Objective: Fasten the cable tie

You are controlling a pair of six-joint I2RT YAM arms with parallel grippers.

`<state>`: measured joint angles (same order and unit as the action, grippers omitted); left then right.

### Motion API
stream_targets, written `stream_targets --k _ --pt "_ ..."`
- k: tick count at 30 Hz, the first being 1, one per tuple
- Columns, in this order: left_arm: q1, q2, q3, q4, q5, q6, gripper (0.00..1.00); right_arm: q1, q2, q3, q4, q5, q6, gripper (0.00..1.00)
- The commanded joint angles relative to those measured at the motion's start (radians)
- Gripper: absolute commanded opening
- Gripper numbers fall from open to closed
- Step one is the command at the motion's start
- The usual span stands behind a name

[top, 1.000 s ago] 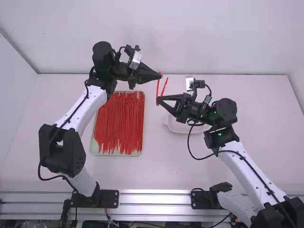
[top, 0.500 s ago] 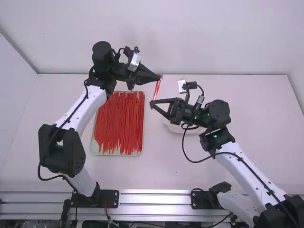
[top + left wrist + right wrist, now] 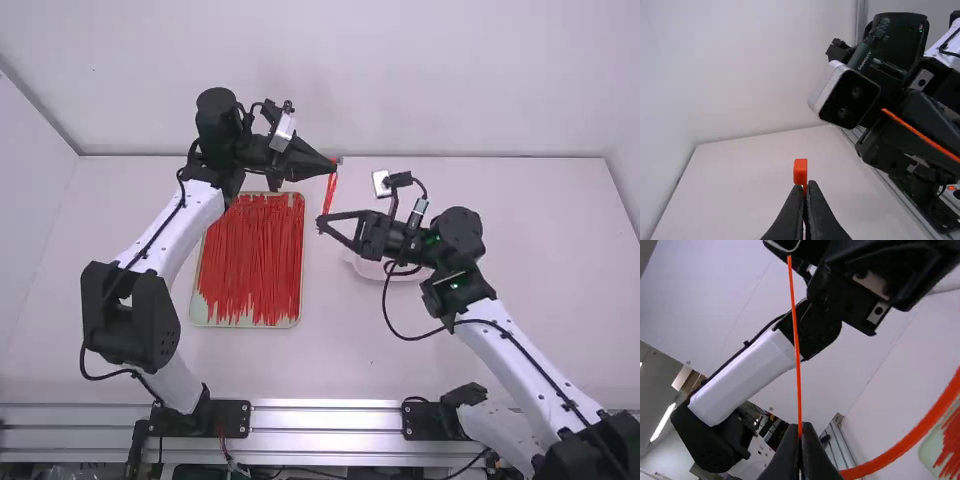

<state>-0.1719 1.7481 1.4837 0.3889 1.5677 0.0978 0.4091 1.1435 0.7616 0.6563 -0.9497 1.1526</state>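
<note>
A red cable tie (image 3: 329,192) hangs in the air between both grippers, above the table's back middle. My left gripper (image 3: 333,160) is shut on it just below its square head (image 3: 800,171). From there the strap (image 3: 795,340) runs straight down to my right gripper (image 3: 322,218), which is shut on it lower down. In the right wrist view the closed fingertips (image 3: 799,428) pinch the thin strap. The rest of the strap (image 3: 918,133) trails back along the right gripper as an orange curve (image 3: 935,422).
A tray (image 3: 247,324) holding many loose red cable ties (image 3: 252,255) lies on the table below the left arm. A shallow white dish (image 3: 366,268) sits under the right gripper. Open table lies to the right and front.
My right gripper has moved left and slightly farther from the left gripper. The tie, a V of two strands before, now shows as one nearly straight strand. The left gripper has hardly shifted.
</note>
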Motion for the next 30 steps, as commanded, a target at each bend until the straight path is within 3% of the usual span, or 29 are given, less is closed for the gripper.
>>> stream_targets --k 1,6,30 --pt "0.015 -0.009 0.003 0.004 -0.001 0.003 0.02 -0.022 -0.005 0.023 -0.012 -0.077 0.075 0.0" --pt "0.015 -0.009 0.003 0.004 -0.001 0.004 0.02 -0.051 -0.005 0.023 -0.096 -0.077 0.082 0.0" --pt "-0.013 -0.009 -0.053 0.029 -0.001 0.034 0.02 0.013 -0.005 0.024 -0.058 -0.021 0.179 0.0"
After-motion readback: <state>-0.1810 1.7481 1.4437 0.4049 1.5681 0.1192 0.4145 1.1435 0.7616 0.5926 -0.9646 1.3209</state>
